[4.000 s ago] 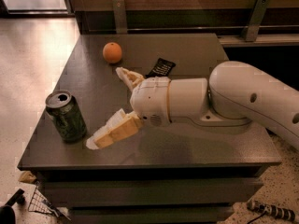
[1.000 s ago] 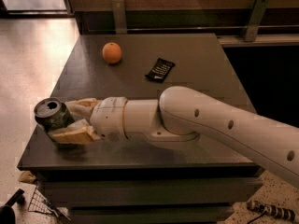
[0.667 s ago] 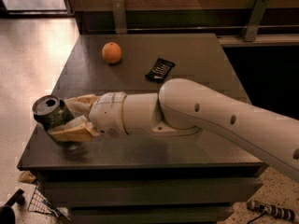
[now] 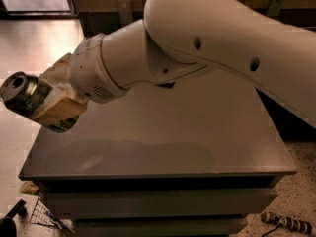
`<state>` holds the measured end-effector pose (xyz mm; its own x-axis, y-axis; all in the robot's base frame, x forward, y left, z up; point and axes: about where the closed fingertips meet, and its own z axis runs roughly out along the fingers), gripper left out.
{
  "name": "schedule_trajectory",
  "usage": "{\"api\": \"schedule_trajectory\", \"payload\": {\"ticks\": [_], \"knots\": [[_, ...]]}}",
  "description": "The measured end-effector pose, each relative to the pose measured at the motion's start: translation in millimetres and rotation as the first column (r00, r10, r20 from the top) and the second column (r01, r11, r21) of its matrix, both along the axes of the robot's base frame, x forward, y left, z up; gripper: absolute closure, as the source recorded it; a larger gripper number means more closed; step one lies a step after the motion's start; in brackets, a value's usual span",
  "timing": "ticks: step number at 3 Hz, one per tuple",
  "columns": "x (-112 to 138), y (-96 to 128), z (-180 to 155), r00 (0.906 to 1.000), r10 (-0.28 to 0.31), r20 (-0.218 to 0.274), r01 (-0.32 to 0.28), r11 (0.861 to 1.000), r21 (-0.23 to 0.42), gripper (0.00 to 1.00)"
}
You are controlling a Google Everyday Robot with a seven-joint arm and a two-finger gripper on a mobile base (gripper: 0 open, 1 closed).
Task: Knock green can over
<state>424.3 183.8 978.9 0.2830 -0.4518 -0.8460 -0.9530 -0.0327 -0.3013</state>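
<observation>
The green can (image 4: 25,97) is dark green with a silver top and a pull-tab opening. It is tilted, top pointing up and to the left, at the left edge of the grey table (image 4: 158,147). My gripper (image 4: 45,92) is shut on it, with one cream finger (image 4: 58,110) across the can's near side and the other (image 4: 61,64) above and behind it. The large white arm (image 4: 207,43) fills the upper part of the camera view. The can's base is clear of the table.
The arm hides the back of the table, so the orange and most of the flat black packet are out of view. A wire object (image 4: 47,214) lies on the floor at lower left. A striped tool (image 4: 289,222) lies at lower right.
The arm now looms much larger and higher in view. The can, which stood upright near the table's left front, is now tipped over to the left in the gripper.
</observation>
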Motion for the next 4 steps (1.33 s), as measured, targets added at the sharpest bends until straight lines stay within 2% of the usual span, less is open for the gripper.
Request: {"api": "schedule_trajectory", "payload": {"ticks": [1, 2, 3, 4], "knots": [[10, -2, 19, 0.9994, -0.013, 0.031, 0.016, 0.992, -0.123, 1.0], [21, -5, 19, 0.9974, -0.061, 0.038, 0.069, 0.968, -0.242, 1.0], [30, -15, 7, 0.9877, -0.146, 0.054, 0.156, 0.922, -0.355, 1.0], [34, -29, -13, 0.968, -0.236, 0.085, 0.248, 0.847, -0.47, 1.0]]}}
